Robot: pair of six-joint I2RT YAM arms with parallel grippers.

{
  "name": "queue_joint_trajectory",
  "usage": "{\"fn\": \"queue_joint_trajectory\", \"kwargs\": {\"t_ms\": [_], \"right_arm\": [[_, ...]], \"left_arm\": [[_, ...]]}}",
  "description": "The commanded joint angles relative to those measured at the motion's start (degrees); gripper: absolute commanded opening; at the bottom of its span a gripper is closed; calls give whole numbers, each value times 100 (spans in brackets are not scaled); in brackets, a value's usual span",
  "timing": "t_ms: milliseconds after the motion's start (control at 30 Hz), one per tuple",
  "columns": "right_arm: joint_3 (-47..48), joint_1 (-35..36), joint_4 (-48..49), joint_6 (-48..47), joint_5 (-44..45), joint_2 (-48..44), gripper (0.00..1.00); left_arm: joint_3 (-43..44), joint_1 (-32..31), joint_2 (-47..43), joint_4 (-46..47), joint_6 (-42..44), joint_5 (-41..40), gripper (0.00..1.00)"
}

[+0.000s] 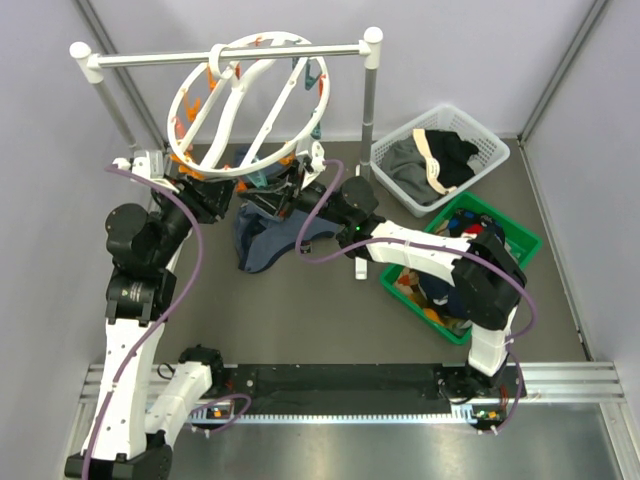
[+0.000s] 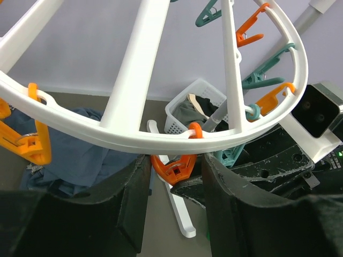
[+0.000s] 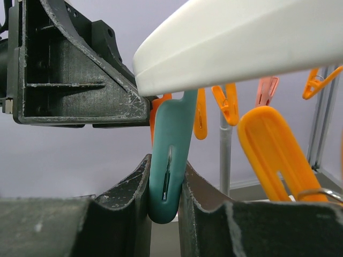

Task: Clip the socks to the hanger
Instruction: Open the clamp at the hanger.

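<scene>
Hanger [image 2: 134, 142]: light and stiff, we judge; right gripper [image 3: 165, 166] clamps teal clip [image 3: 172, 134] at its springy tail; left gripper [image 2: 174, 160] straddles orange clip [image 2: 172, 168], grasp we cannot tell.

Pale lilac walls [image 1: 450, 60], grey-brown tabletop [image 1: 300, 310], white rack [image 1: 150, 58]
</scene>
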Motion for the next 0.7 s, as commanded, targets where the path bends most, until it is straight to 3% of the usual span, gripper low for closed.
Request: {"fn": "queue_joint_trajectory", "kwargs": {"t_ms": [0,133,400,667], "right_arm": [[54,116,145,-215,-20,-305,0],[71,134,66,-303,24,-305,0],[63,169,4,-409,129,-305,0],[36,213,22,-479,261,-306,0]], "left_arm": [[16,-30,51,415,-100,-303,46],[33,-38,59,415,-179,-365,47],[25,-82,86,415,-276,-426,57],[-247,-153,-2,695,-469,-672,53]]}}
